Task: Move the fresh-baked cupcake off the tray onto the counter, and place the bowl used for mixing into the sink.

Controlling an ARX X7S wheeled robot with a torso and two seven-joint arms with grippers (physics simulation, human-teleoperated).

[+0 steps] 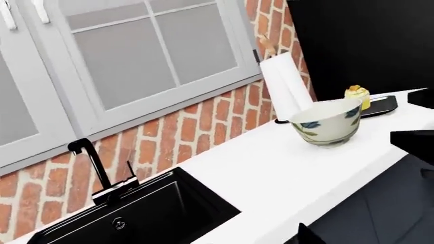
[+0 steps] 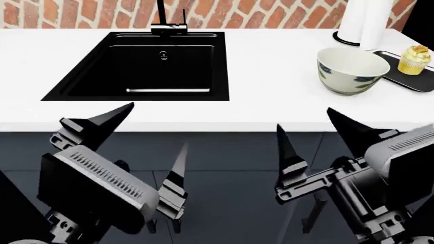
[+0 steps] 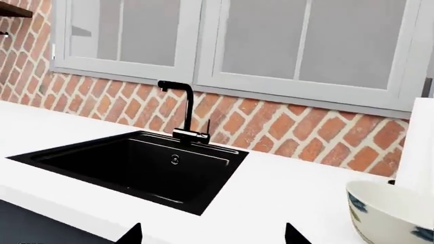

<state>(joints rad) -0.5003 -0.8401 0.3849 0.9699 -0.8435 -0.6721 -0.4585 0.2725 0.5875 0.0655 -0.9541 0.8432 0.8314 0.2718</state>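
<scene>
Head view: your sink (image 2: 88, 76) holds nothing but its drain, one black faucet (image 2: 162, 15) behind it. One bowl (image 2: 352, 70) sits upright on the counter (image 2: 271, 61), nothing visible inside, just beside the tray (image 2: 400, 76). One cupcake (image 2: 414, 59) stands on that tray. One paper-towel roll (image 2: 365, 20) stands behind the bowl. Your left gripper (image 2: 139, 147) and right gripper (image 2: 315, 137) both hang in front of the counter edge, jaws spread apart, holding nothing.
</scene>
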